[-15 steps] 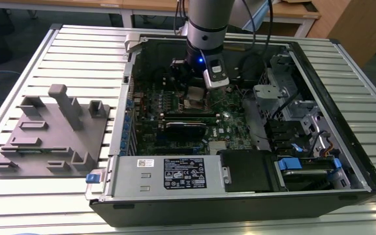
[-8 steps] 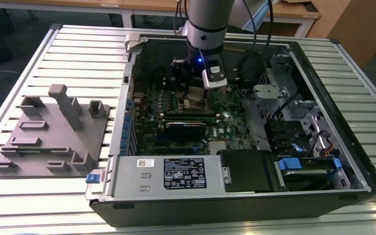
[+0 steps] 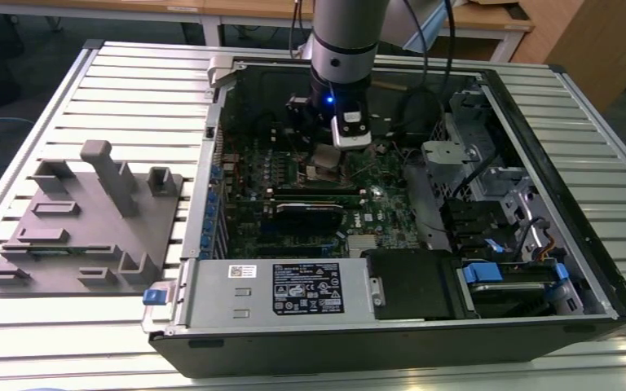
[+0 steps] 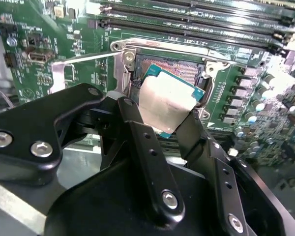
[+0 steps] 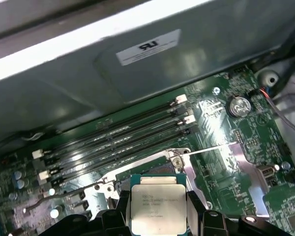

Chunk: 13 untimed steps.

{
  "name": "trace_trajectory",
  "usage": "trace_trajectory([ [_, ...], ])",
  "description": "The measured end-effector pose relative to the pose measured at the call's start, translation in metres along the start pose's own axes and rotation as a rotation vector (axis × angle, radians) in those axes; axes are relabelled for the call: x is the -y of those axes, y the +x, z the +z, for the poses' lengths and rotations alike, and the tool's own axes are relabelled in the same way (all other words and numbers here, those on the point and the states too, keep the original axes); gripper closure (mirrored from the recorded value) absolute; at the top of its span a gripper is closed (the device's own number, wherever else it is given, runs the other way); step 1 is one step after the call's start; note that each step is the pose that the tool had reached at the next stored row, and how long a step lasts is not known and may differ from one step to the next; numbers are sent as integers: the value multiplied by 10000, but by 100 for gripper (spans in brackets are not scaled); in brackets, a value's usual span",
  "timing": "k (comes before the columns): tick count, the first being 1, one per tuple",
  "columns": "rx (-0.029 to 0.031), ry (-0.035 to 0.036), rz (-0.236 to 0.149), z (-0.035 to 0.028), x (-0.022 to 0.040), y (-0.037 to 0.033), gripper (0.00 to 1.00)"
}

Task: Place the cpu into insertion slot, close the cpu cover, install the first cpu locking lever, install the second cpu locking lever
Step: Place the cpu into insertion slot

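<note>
Jaws are pinching the cpu (image 4: 168,102) by two opposite edges and holding it close over the open insertion slot (image 4: 179,70) on the green motherboard (image 4: 91,76), so I am judging that lowering it crooked risks bending the socket's contacts.

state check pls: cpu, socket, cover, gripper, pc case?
cpu: clamped between the gripper's fingers, over the socket, not seated.
insertion slot: uncovered, contact field bare where it shows.
cpu cover: swung open, off the socket.
gripper: shut on the cpu.
computer case: lying flat, side open, motherboard exposed.
</note>
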State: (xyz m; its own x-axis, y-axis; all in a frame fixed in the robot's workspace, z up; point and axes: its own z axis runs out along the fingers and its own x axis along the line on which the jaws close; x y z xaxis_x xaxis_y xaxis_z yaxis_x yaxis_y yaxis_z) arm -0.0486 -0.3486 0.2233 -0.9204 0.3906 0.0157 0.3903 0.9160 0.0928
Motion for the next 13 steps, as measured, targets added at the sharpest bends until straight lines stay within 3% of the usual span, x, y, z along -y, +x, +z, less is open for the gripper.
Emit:
trace_trajectory([
  [7,71,-14,697,3,0,0,46],
  [13,108,-21,1049,4,1,1,46],
])
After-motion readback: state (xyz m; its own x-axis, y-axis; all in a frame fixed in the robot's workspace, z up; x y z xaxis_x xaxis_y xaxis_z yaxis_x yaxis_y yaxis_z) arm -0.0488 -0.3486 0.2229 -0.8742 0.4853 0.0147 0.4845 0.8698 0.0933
